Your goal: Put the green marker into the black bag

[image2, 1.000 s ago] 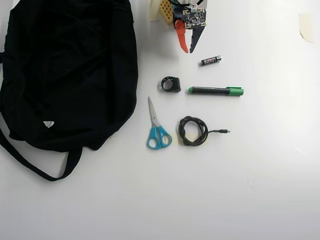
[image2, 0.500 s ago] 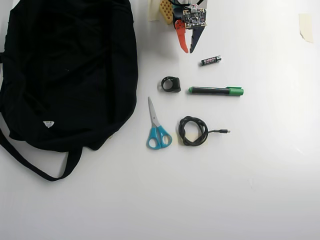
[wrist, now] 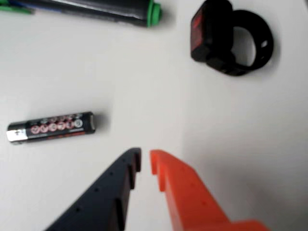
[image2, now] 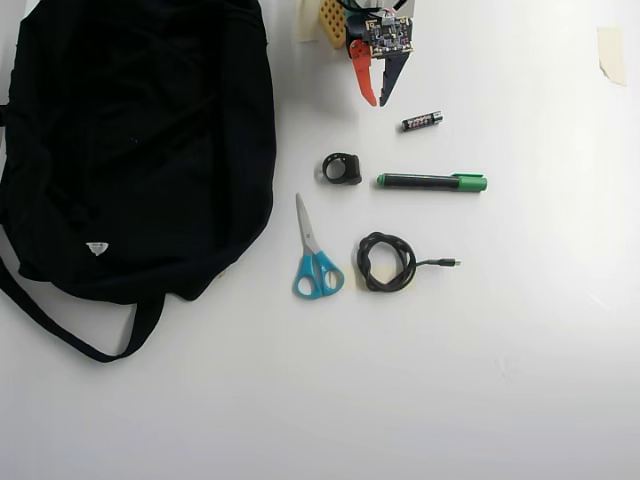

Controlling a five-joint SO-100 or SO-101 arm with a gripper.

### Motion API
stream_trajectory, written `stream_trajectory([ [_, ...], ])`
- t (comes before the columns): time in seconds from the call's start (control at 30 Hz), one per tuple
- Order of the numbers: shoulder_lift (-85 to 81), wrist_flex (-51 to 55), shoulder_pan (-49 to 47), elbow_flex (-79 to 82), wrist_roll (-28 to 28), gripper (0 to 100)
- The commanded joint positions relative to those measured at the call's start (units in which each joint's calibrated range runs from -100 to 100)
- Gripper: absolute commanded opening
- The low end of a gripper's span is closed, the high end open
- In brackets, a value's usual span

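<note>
**Marker lies free on the white table, claw empty above it**

The green marker [image2: 432, 181] lies flat just right of the frame's centre in the overhead view, its cap pointing right; in the wrist view only its small green end [wrist: 153, 13] and some black barrel show at the top edge. Just left of it sits a small black ring-shaped object [image2: 342, 168], above it a short battery [image2: 422, 121], below it a coiled black cable [image2: 387, 261] and blue-handled scissors [image2: 315, 254]. None of these touch the marker.

The gripper [image2: 378, 102] hangs at the top centre, one finger orange, one black, tips nearly together with a thin gap, holding nothing.

The black bag [image2: 130, 150] fills the upper left, its strap [image2: 70, 335] looping toward the lower left.

The table [image2: 450, 380] is plain, glossy white and evenly lit. A scrap of tape [image2: 611, 53] sticks near the upper right edge. The bottom quarter and far right side lie bare.
</note>
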Motion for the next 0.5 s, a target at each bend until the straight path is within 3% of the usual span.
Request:
stream_trajectory([
  [0.0,-0.5,-0.1,-0.3,0.6,-0.3,2],
  [0.23,-0.5,-0.6,-0.3,-0.6,-0.3,2],
  [0.47,-0.2,-11.4,-0.3,-1.0,-0.3,2],
])
